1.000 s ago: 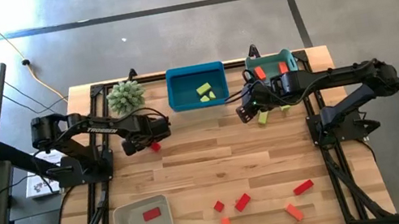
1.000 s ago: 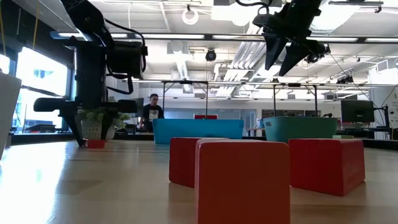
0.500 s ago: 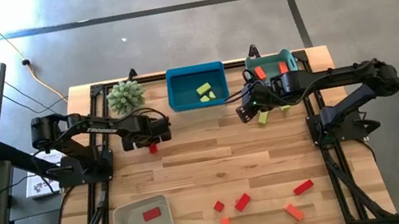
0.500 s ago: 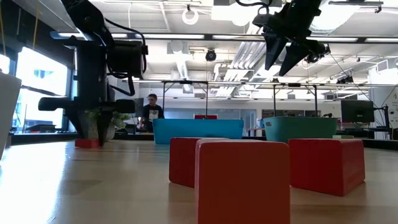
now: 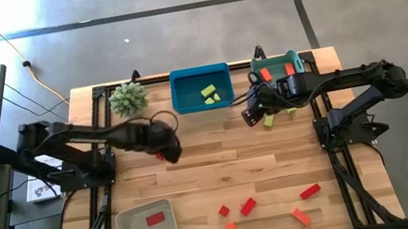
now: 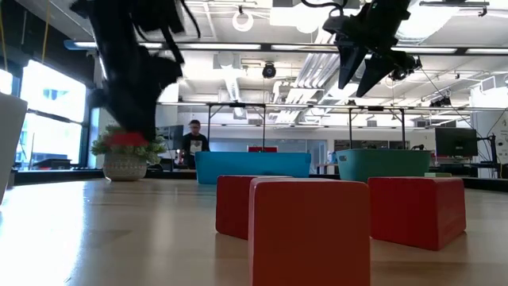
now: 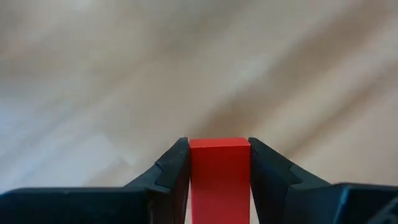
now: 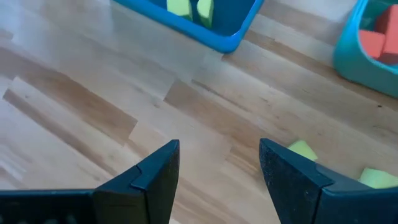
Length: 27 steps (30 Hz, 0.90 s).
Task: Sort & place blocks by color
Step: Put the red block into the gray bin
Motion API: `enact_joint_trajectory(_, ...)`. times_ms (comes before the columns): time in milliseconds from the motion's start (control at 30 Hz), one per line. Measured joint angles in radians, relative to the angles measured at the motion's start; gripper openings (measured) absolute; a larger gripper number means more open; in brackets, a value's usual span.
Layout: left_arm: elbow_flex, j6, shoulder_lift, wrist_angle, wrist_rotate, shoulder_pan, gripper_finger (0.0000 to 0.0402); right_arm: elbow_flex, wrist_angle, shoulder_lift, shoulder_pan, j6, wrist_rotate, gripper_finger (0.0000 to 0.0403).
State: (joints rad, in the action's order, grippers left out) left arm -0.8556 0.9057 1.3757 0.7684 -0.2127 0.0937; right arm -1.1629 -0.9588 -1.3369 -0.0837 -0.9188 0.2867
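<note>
The red block [image 7: 219,177] I am carrying sits squarely between the two fingers [image 7: 171,171] of my left gripper [image 5: 164,148], clamped on its flat sides and lifted off the wooden table [image 5: 229,160]; in the low view it hangs in front of the potted plant [image 6: 125,157]. I judge it light, stiff and smooth, so a firm pinch on opposite faces should keep it from slipping, and a square grip matters more than force. The grey tray [image 5: 147,226], with one red piece already in it, lies near the front left corner, and that looks like where this one belongs.

My right gripper [image 5: 253,112] hangs half open and holds nothing, near the back of the table between the blue bin [image 5: 201,88] and the teal bin [image 5: 276,66]. Two yellow-green blocks [image 8: 303,150] lie on the wood just beyond its fingers, well placed for a straight pinch from above. More red and orange pieces [image 5: 247,206] are scattered along the front edge, not yet sorted.
</note>
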Motion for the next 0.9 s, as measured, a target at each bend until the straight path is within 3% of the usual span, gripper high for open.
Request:
enact_joint_trajectory(233,-0.022,0.033,-0.119,0.006,0.004,-0.272,0.0106,-0.001,0.002,0.0,0.046,0.001,-0.038,0.0206)
enact_joint_trajectory(533,-0.023,0.147,-0.116,0.013,0.046,-0.627,0.0106,-0.001,0.006,0.0,0.133,-0.025,-0.081,0.0206)
enact_joint_trajectory(700,-0.023,0.183,-0.088,0.012,0.048,-0.758,0.0108,-0.001,0.007,0.0,0.188,-0.079,-0.139,0.0206)
enact_joint_trajectory(900,-0.023,0.182,-0.02,0.012,0.048,-0.824,0.0108,-0.001,0.007,0.0,0.284,-0.189,-0.151,0.0206)
